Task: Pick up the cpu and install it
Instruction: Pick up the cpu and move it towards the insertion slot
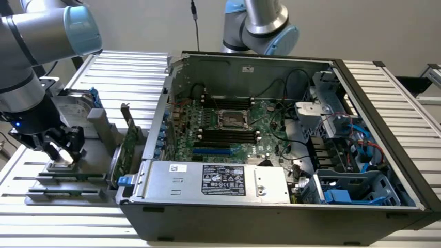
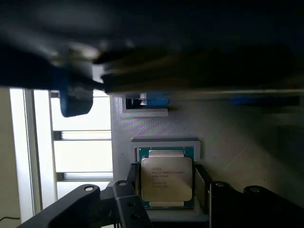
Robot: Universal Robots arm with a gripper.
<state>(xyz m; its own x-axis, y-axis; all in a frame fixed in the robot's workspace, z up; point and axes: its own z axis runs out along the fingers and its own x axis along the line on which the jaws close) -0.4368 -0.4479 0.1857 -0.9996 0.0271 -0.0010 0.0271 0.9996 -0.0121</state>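
Exterior, gripper point(image 1: 63, 146): hung low over the grey parts holder point(image 1: 69, 178) at the exterior view's left, beside the open computer case point(image 1: 276, 206), fingers straddling a pale chip.
Exterior, socket point(image 1: 233, 120): lay bare in the middle of the motherboard point(image 1: 227, 132), presumably left uncovered to receive the chip.
Wrist, cpu point(image 2: 166, 179): sat flat in its recessed nest on the holder, silver top up, so it could be taken by its edges.
Wrist, fingers point(image 2: 132, 178): spread to either side of the cpu, close against its edges; contact was hard to judge, so probably not yet pinching.
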